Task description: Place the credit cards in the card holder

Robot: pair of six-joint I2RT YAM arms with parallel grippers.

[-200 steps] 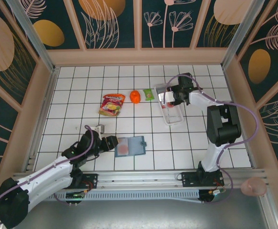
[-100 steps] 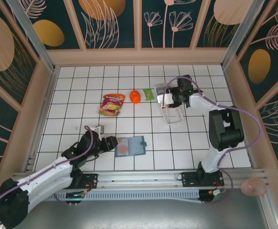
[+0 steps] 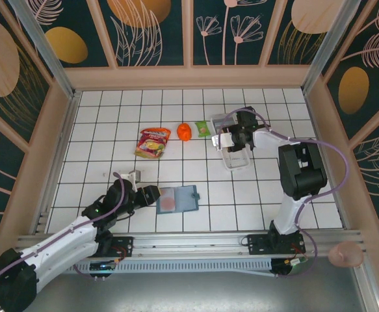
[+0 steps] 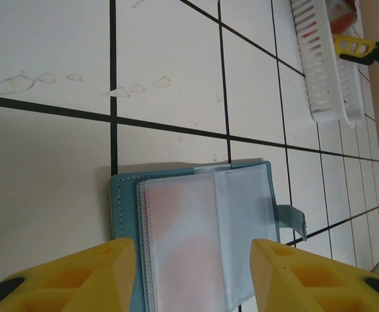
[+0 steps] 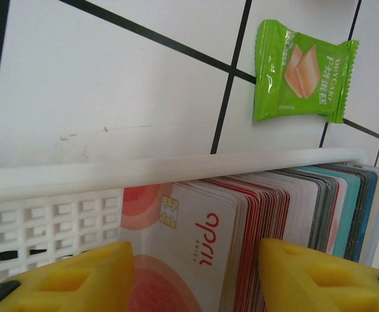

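Observation:
The card holder (image 3: 178, 199) lies open on the tiles, teal with clear sleeves (image 4: 202, 227) and a pinkish card showing through them. My left gripper (image 3: 151, 194) sits at its left edge, open; in the wrist view the yellow fingers (image 4: 65, 279) straddle the holder without touching it. The credit cards (image 5: 196, 240) stand packed on edge in a white tray (image 3: 238, 162), the front one whitish with red-pink circles and a chip. My right gripper (image 3: 230, 138) hangs over the tray's far end, open, its fingers (image 5: 326, 279) on either side of the front cards.
A green snack packet (image 3: 203, 129) lies just left of the tray (image 5: 176, 168), also in the right wrist view (image 5: 303, 71). An orange object (image 3: 184, 132) and a red-yellow snack bag (image 3: 153, 142) lie further left. A small grey piece (image 3: 135, 175) sits by the left arm.
My right gripper has shifted a little down and toward the tray's near end and its arm has swung. The left arm and the card holder have stayed put.

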